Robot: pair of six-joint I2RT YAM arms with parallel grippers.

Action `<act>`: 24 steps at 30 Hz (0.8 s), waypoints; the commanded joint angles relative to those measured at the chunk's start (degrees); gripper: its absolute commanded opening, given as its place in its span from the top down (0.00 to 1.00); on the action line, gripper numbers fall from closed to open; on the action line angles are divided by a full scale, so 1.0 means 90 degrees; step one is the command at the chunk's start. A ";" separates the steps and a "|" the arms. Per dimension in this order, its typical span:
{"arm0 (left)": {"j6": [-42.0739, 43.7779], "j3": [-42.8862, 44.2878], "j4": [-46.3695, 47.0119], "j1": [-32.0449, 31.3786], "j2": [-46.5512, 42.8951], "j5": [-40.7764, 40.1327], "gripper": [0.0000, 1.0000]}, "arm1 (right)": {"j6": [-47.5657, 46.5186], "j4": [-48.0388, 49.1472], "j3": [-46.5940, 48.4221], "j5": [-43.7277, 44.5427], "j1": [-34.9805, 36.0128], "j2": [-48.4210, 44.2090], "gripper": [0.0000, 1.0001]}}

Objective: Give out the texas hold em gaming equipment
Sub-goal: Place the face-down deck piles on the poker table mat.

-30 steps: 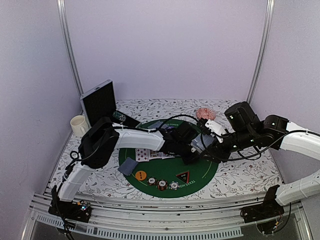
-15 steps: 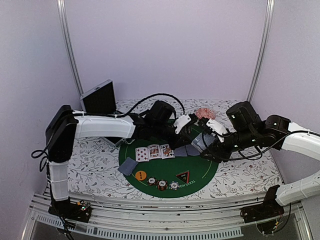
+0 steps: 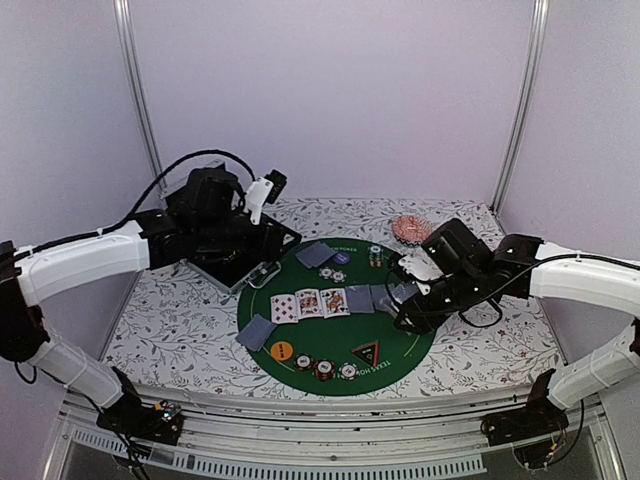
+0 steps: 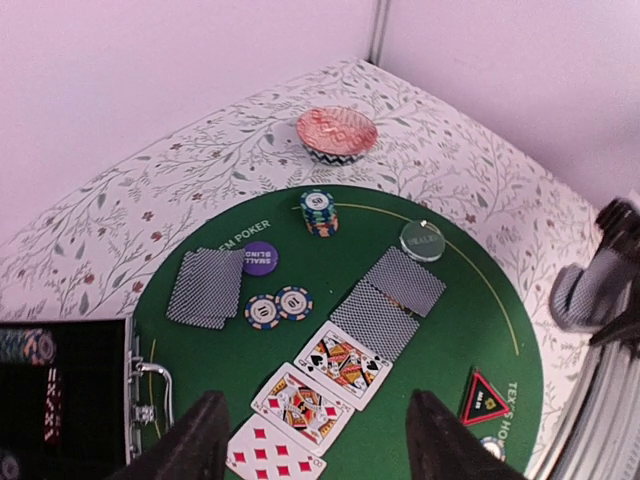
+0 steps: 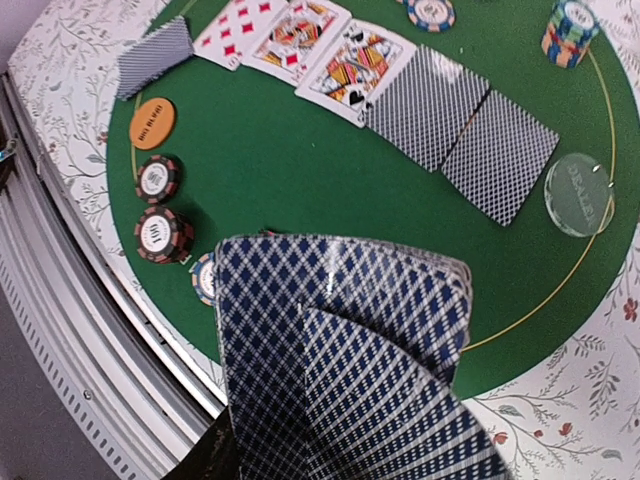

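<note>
While right gripper (image 3: 407, 308) clasps fanned cards (image 5: 350, 340), left gripper (image 4: 320, 448) gapes, well apart

I am holding a fan of blue-backed cards (image 5: 340, 340) while a five-card row (image 3: 335, 300), three face-up, is lying across the middle of the green mat (image 3: 320, 335).

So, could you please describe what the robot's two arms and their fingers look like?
The left arm and right arm both have white tubular links and bulky black joint housings, with loose black cables running alongside. The left fingers are plain black.
</note>
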 commanded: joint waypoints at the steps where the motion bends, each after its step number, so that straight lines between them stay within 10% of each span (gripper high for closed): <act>1: -0.0099 -0.0562 -0.0458 0.0116 -0.0991 -0.1023 0.32 | 0.0808 -0.0072 -0.0129 0.0196 -0.0019 0.0722 0.53; 24: 0.0383 -0.1202 -0.1000 0.0168 -0.2510 -0.2001 0.18 | 0.1790 0.0545 -0.0133 0.0552 -0.0019 0.3026 0.50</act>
